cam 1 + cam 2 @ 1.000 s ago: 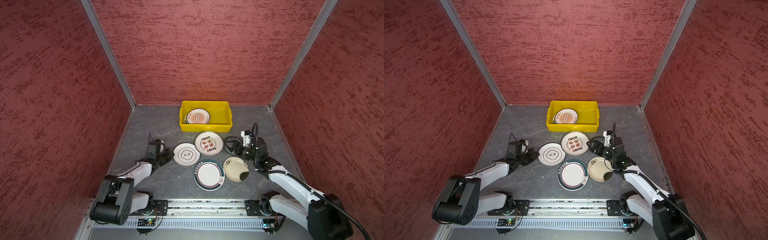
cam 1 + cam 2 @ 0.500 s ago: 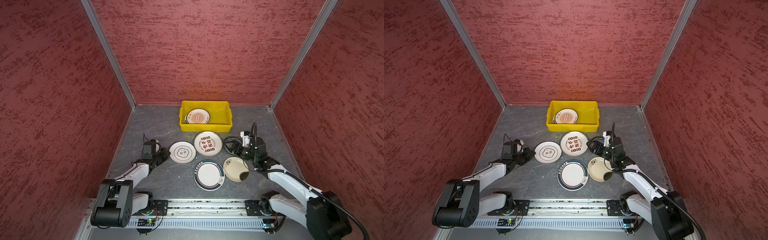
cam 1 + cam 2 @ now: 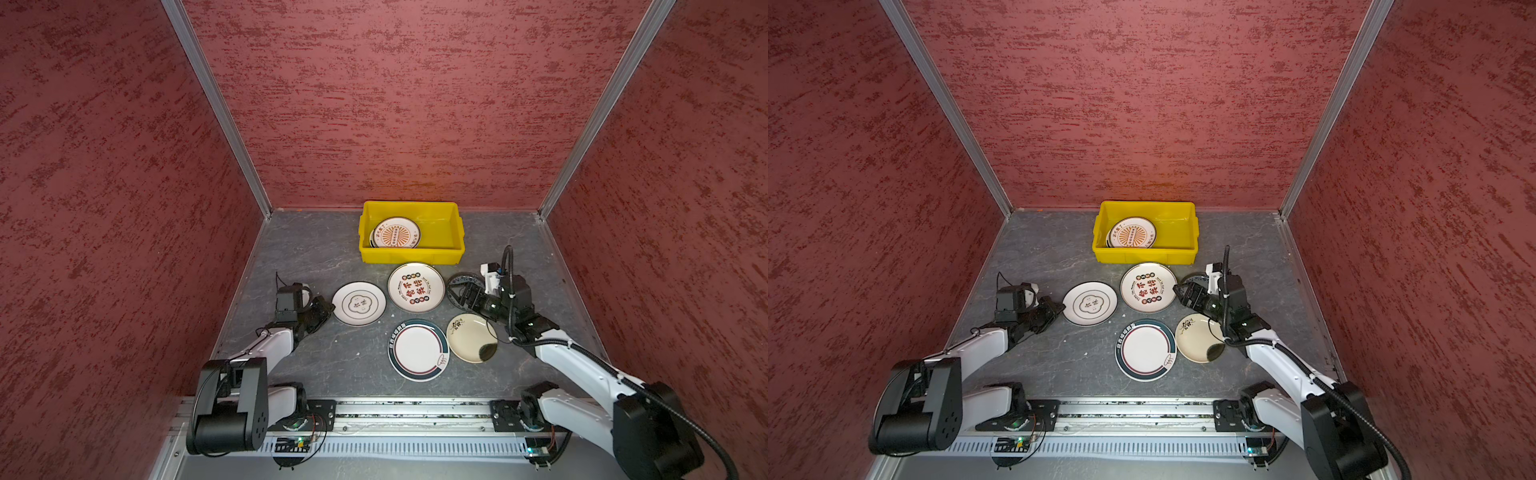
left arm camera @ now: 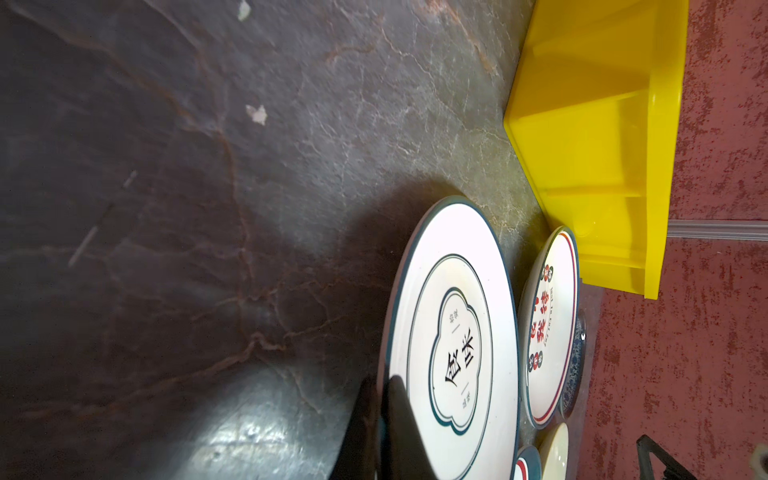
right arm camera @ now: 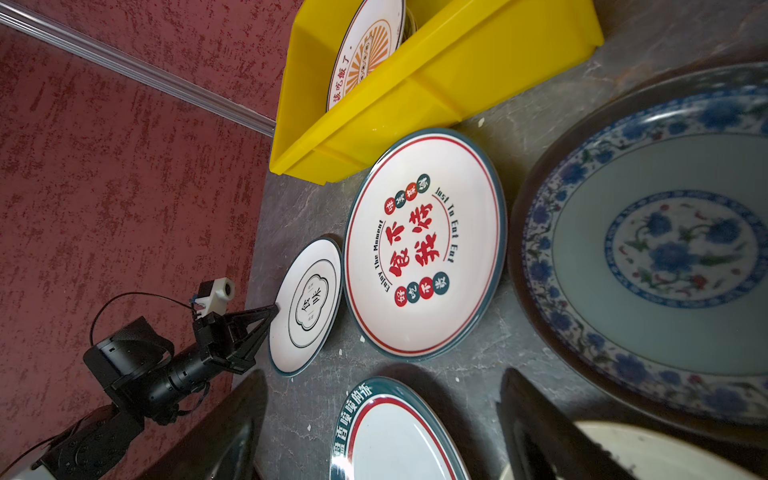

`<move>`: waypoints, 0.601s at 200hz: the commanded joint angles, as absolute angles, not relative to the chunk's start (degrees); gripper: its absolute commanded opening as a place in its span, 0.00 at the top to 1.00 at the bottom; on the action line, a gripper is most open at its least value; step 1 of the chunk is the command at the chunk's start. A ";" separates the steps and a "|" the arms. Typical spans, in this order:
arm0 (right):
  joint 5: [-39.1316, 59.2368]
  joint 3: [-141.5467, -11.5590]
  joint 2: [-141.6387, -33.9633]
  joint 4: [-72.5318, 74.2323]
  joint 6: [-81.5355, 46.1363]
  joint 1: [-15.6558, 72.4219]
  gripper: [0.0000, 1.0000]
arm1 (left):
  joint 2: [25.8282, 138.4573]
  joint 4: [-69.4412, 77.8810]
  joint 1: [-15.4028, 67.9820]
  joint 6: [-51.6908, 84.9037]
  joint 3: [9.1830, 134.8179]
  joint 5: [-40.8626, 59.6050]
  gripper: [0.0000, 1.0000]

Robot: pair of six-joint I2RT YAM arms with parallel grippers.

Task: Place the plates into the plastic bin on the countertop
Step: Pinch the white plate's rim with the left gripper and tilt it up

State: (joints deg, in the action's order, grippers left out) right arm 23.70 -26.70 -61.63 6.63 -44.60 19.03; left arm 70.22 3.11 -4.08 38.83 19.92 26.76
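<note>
**Flower-outline plate dragged leftward by its rim**

Left gripper, clamped on the near rim of the white flower-outline plate, has pulled it away from the red-lettered plate across the slate countertop. Right gripper hangs with jaws spread wide, holding nothing, near the blue floral plate. Farther back, the yellow plastic bin holds a sunburst plate. Plates look stiff, glazed, slippery and breakable; the thin raised rim is likely the only grip.
</note>
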 commanded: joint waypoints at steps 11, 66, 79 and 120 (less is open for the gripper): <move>22.28 -26.21 -61.88 8.44 -45.00 18.94 0.12 | 69.66 4.46 -5.23 39.73 20.84 27.62 1.00; 22.28 -26.01 -61.66 7.82 -44.84 18.98 0.12 | 69.08 4.38 -5.45 40.69 22.59 28.48 1.00; 22.28 -25.86 -61.61 7.82 -45.00 18.97 0.12 | 68.84 4.30 -5.45 41.01 22.73 28.71 1.00; 22.93 -25.61 -61.74 8.85 -45.25 18.92 0.12 | 66.60 2.19 -5.45 42.12 23.85 30.40 1.00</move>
